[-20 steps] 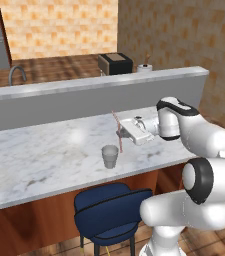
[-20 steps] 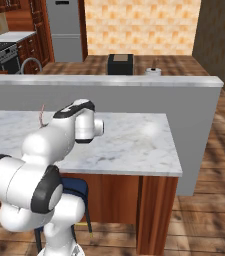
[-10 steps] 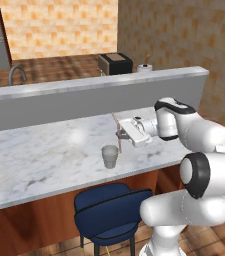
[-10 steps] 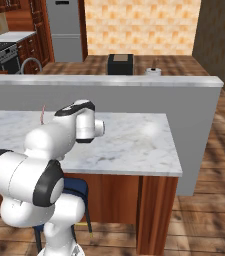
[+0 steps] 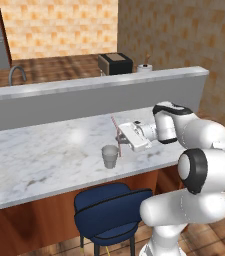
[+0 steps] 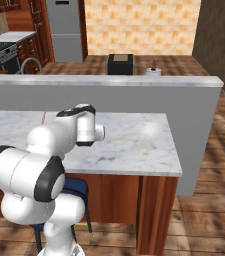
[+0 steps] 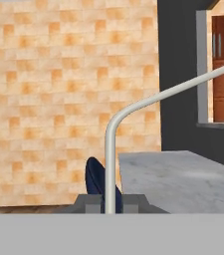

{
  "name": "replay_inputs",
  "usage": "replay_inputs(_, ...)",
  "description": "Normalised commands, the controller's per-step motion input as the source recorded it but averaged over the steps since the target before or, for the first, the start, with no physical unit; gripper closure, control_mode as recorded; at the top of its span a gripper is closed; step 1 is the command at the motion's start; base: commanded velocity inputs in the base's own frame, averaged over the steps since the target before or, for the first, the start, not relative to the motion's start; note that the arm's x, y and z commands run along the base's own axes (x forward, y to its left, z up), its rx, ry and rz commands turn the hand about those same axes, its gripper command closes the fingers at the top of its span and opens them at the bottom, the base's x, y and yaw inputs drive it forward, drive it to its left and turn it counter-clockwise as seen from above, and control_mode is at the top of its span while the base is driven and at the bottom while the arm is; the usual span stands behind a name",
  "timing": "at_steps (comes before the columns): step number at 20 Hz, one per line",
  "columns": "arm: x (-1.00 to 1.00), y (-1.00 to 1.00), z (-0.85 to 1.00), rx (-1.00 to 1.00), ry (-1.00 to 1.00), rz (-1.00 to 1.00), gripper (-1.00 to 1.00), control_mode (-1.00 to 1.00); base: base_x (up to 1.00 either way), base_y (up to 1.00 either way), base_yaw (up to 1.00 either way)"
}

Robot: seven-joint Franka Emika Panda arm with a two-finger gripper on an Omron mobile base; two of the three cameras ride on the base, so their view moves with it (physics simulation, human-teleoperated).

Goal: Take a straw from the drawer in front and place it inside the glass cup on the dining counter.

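Note:
The glass cup (image 5: pixel 110 156) stands upright on the dining counter (image 5: pixel 44 160), near its front edge. My gripper (image 5: pixel 119 141) hovers just right of the cup, shut on the pinkish-red straw (image 5: pixel 115 129). The straw slants up and to the left, and its lower end hangs by the cup's right rim. In the hand view the straw (image 7: pixel 109 149) rises as a pale tube from between my fingertips (image 7: pixel 88 201) and bends to the upper right; there my gripper (image 7: pixel 111 203) is shut on it. My arm hides the cup in the right base view, where the straw's tip (image 6: pixel 44 116) pokes up.
A raised grey ledge (image 5: pixel 84 95) backs the counter. A blue chair (image 5: pixel 109 210) sits below the counter's front edge under the cup. Beyond the ledge are a black box (image 5: pixel 115 63), a small white container (image 5: pixel 145 67) and a faucet (image 5: pixel 15 75). The counter ends at the right (image 6: pixel 171 160).
My hand has moved a little left and down with the straw, bringing the straw's lower end close to the cup. The cup has stayed put.

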Motion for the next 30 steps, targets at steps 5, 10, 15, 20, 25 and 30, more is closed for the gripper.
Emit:
replay_inputs(5, 0.05, 0.0, -0.16, 0.0, 0.0, 0.0, 1.0, -1.0, 0.0, 0.0, 0.0)
replay_inputs(10, 0.08, 0.0, -0.06, 0.0, 0.0, 0.0, 1.0, -1.0, 0.0, 0.0, 0.0)
replay_inputs(15, 0.16, 0.0, 0.0, 0.0, -0.02, 0.0, 1.0, -1.0, 0.0, 0.0, 0.0)
replay_inputs(20, 0.19, 0.01, 0.02, 0.0, 0.0, 0.0, 1.0, -1.0, 0.0, 0.0, 0.0)
replay_inputs(25, 0.14, 0.02, 0.0, 0.0, 0.0, 0.0, 1.0, -1.0, 0.0, 0.0, 0.0)
replay_inputs(30, 0.13, 0.04, 0.0, 0.0, 0.0, 0.0, 1.0, -1.0, 0.0, 0.0, 0.0)
